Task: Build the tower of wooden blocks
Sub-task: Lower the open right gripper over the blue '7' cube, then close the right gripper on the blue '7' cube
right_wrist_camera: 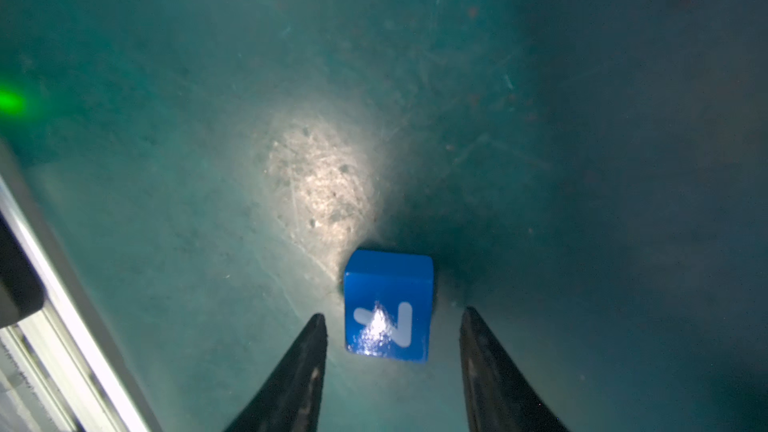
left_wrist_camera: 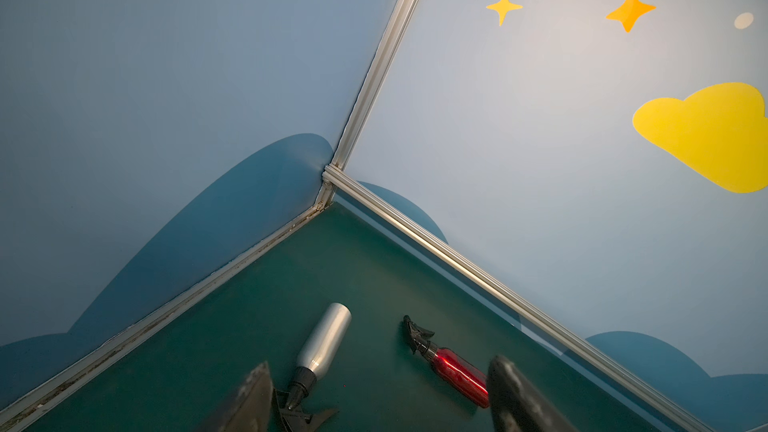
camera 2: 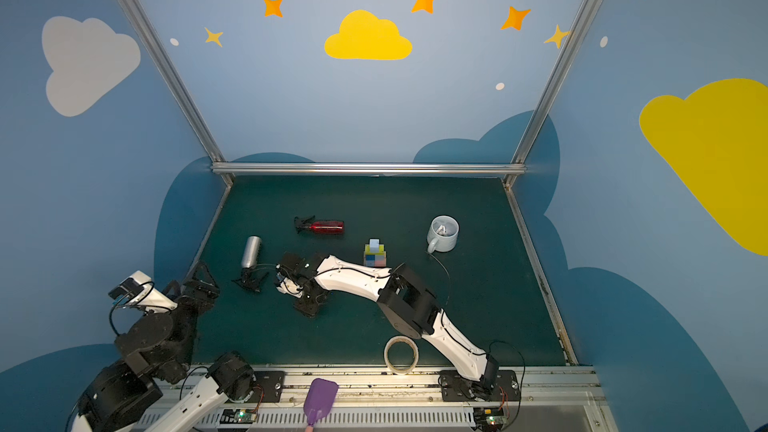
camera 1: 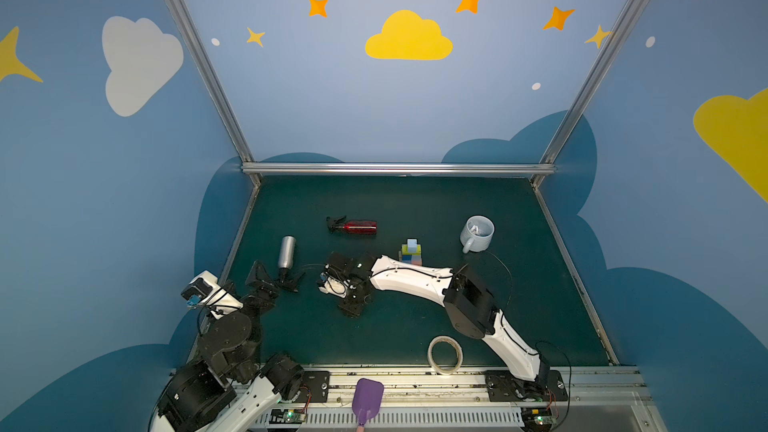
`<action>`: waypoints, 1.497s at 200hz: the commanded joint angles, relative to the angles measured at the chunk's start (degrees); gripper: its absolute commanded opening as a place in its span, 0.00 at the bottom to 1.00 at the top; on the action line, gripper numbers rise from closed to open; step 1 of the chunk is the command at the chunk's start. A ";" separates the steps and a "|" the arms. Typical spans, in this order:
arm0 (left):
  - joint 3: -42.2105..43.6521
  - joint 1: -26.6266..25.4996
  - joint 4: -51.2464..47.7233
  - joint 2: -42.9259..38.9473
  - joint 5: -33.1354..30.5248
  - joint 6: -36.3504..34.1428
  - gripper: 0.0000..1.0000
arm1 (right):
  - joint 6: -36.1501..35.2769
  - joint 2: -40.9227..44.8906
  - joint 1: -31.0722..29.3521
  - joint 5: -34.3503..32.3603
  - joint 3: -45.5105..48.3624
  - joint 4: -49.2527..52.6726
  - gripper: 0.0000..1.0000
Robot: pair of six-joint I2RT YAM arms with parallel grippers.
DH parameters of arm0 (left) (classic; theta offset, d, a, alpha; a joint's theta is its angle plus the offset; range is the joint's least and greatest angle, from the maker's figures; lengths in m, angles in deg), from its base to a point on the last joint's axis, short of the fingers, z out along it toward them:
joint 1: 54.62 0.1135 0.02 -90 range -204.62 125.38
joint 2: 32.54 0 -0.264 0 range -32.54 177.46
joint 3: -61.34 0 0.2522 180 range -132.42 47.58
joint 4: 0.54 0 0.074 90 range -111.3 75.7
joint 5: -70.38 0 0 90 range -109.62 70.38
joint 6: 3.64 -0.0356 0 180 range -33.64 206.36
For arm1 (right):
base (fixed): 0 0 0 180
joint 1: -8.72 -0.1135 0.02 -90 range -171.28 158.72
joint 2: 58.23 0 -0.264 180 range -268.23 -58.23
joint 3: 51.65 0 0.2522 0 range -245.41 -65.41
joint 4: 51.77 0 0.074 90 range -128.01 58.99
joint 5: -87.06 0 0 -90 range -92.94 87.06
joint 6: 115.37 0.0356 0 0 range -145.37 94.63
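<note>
The wood block tower [camera 1: 411, 252] stands on the green table [camera 1: 374, 342], right of the middle, between the red bottle [camera 1: 357, 226] and the white mug [camera 1: 478, 232], and a light-blue cube tops it. The dark blue cube [right_wrist_camera: 388, 309] marked 7 lies apart on the table, between the fingers of my right gripper [right_wrist_camera: 392, 313]. I see a gap on each side, nothing pinched. My left gripper [left_wrist_camera: 382, 398] hangs spread wide near the silver bottle [left_wrist_camera: 324, 338].
</note>
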 commanded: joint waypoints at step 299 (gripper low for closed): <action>1.87 -0.31 0.00 -5.93 -3.02 0.05 0.80 | 43.68 5.72 1.78 -12.75 9.30 4.74 0.35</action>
